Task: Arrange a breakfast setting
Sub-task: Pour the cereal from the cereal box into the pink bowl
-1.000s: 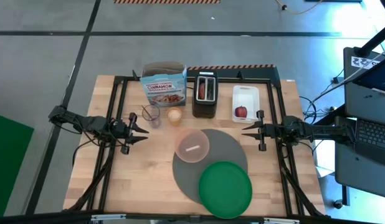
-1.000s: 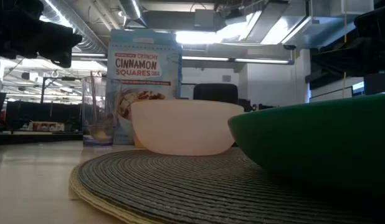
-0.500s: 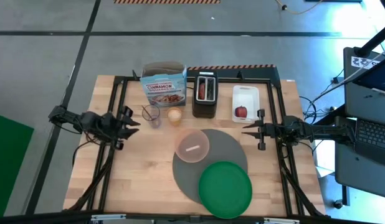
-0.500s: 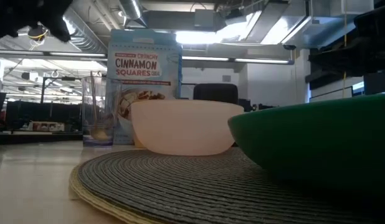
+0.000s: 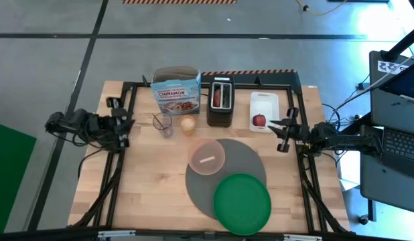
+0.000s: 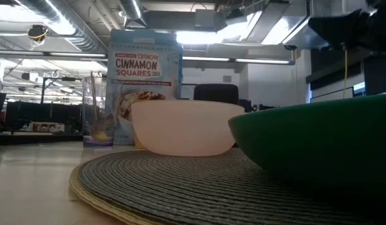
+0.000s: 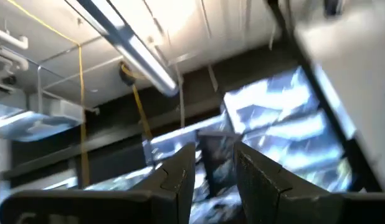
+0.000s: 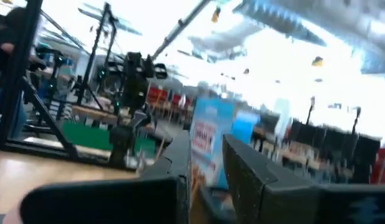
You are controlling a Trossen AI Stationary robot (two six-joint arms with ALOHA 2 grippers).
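The round grey placemat [image 5: 250,157] lies at the table's middle near side. The pinkish bowl [image 5: 207,157] stands on its far left part, with a small white spoon [image 5: 207,161] inside. The green plate [image 5: 242,203] rests on the mat's near right part and reaches past its edge. A small orange-tinted cup stands on the table beyond the bowl. The red apple [image 5: 259,120] sits in the white tray [image 5: 264,102]. My left gripper [image 5: 128,122] is near the table's left edge, tipped up, slightly open and empty [image 7: 214,180]. My right gripper [image 5: 274,124] is just right of the tray, slightly open and empty [image 8: 208,168].
A cereal box [image 5: 177,90], a black toaster [image 5: 220,102] and a clear glass [image 5: 162,122] stand along the far side. In the low view the bowl [image 6: 187,128] and plate [image 6: 318,140] fill the foreground on the mat [image 6: 180,187]. Bare wood lies at the near left.
My left gripper has drawn back toward the table's left edge, tipped upward, and left the low view. My right gripper has gone toward the right and far edges, ending beside the tray. Nothing on the table has moved.
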